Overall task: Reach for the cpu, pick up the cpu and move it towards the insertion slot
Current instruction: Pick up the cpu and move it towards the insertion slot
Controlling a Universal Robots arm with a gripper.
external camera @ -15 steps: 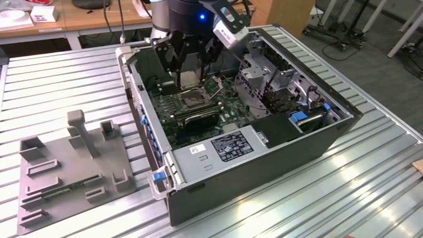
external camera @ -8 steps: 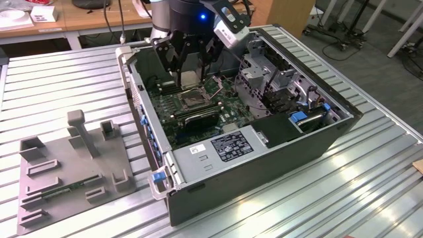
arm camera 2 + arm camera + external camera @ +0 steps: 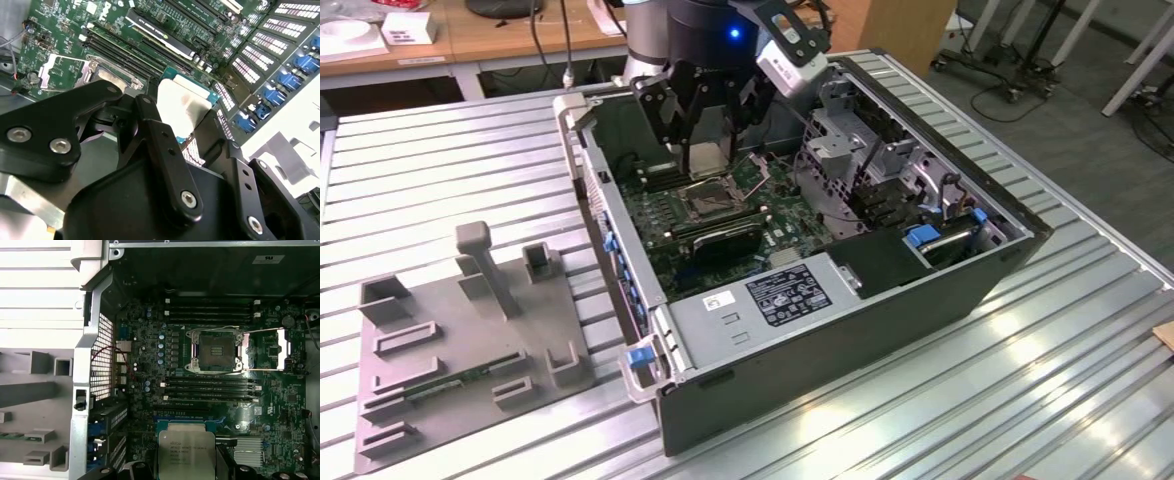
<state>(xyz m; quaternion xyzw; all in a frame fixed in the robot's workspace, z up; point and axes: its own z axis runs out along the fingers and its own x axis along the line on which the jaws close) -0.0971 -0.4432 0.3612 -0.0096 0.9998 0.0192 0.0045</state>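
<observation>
The black, angular metal gripper (image 3: 707, 150) is clenched on the cpu (image 3: 186, 455), a small thin square chip with a silvery-white metal face and a narrow green rim, its two dark fingers (image 3: 165, 150) pressing opposite edges so the chip hangs face-out above the motherboard, clear of it. In the first wrist view the face is matte and brushed, with faint grey print that stays unread; in the second wrist view it glares almost white. Beyond the chip lies the green, densely studded motherboard (image 3: 150, 365), crossed by long narrow black memory slots (image 3: 210, 387). Past those sits the insertion slot (image 3: 216, 351), a square metal-framed socket with a dark centre, its silvery bracket swung open beside it. All of this lies inside the open black computer case (image 3: 947, 300), resting on a ribbed aluminium table (image 3: 440, 160).
</observation>
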